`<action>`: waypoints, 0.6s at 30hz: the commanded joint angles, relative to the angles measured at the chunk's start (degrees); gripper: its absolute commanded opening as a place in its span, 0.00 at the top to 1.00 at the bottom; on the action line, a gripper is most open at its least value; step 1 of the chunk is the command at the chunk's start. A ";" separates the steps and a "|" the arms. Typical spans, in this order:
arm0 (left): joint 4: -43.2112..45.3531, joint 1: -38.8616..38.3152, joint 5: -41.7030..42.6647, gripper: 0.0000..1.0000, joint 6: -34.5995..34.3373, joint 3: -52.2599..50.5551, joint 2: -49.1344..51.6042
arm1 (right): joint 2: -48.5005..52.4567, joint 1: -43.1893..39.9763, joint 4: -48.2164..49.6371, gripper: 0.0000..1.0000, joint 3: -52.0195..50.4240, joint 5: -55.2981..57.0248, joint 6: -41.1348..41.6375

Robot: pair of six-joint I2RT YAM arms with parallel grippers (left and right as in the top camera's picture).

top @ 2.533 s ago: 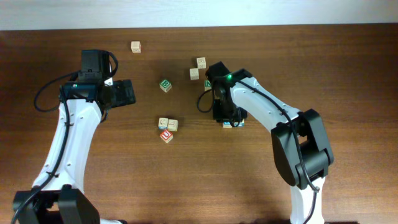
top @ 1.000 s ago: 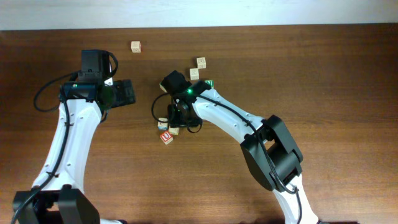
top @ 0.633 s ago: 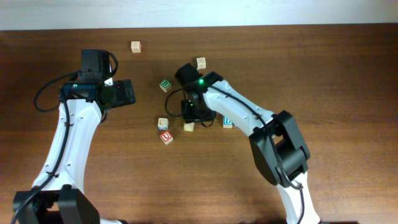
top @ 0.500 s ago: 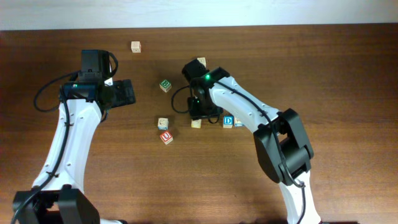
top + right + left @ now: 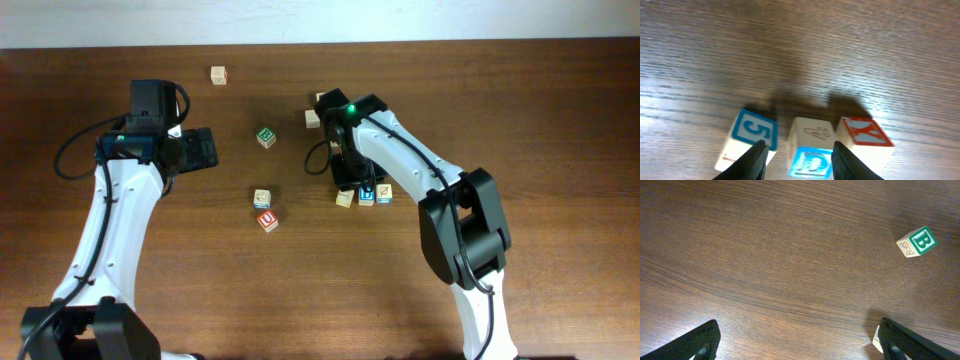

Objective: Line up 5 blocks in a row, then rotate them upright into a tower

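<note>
Three blocks stand in a row under my right gripper (image 5: 355,190): a blue 5 block (image 5: 754,131), the blue D block (image 5: 810,162) and a red Y block (image 5: 865,134). My right gripper (image 5: 800,160) is part-way open astride the D block (image 5: 367,195). Its right finger is at the block's side, and a gap shows on the left. The 5 block (image 5: 345,198) looks pale from overhead. The red U block (image 5: 267,221) and a pale block (image 5: 262,198) sit at the table's centre. Far off at the left, my left gripper (image 5: 200,148) (image 5: 800,347) is wide open over bare wood.
A green B cube (image 5: 265,137) (image 5: 917,242) lies between the arms. Pale cubes sit at the back (image 5: 218,75), (image 5: 323,99), (image 5: 313,119). A pale cube's edge (image 5: 875,341) shows beside my left gripper's right finger.
My right arm has swept right from the table's centre to the D block. A pale block came along with it and now stands beside the D block. The left arm has not moved.
</note>
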 commanded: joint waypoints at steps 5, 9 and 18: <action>-0.07 0.35 -0.63 0.01 -0.72 0.87 0.33 | 0.70 -0.11 -1.27 0.59 6.93 -11.80 -2.89; -0.07 0.35 -0.63 0.01 -0.74 0.87 0.33 | 0.83 1.40 2.67 0.78 6.25 -15.89 1.29; -0.07 0.35 -0.63 0.01 -0.72 0.87 0.33 | 0.85 4.63 7.45 0.85 -0.57 -12.66 5.57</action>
